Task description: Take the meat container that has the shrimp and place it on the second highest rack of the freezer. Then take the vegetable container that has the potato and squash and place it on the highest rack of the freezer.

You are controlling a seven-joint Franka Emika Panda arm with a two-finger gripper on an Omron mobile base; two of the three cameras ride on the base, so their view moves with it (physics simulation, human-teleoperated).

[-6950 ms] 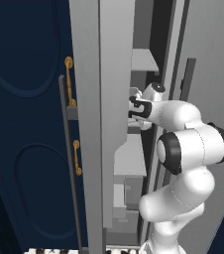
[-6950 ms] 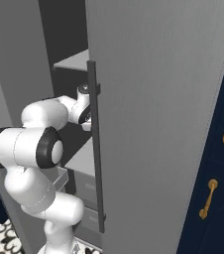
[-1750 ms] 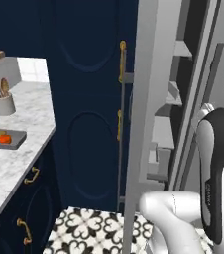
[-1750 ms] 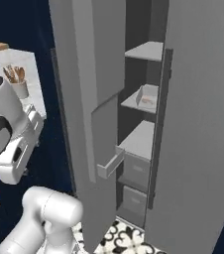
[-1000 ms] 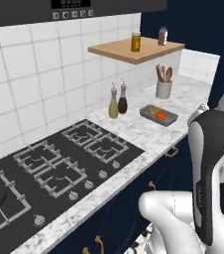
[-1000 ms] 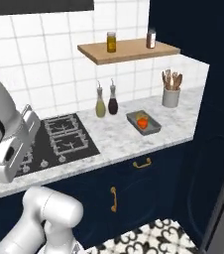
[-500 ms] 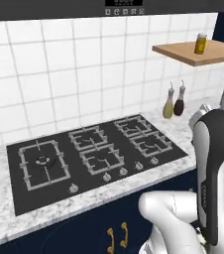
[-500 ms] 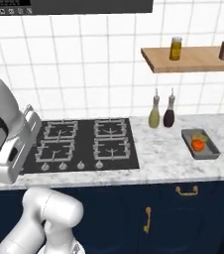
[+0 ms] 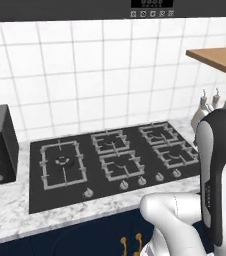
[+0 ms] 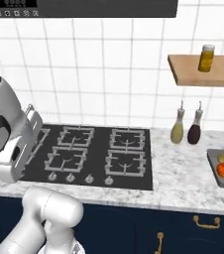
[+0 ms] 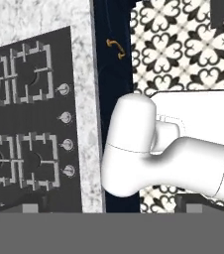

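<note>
The smooth, glossy white robot arm point(image 9: 185, 220) is built from rounded, tube-like segments with bulbous elbows. In the left base view, one upright white link point(image 9: 220, 175) carries a long dark charcoal band running down its side, marked with a small line of pale lettering. In the right base view, a large rounded white housing point(image 10: 2, 126) shows a wide dark grey ring around its joint, with a small white logo on it, and a boxy white block attached below. No cables are visible.
</note>
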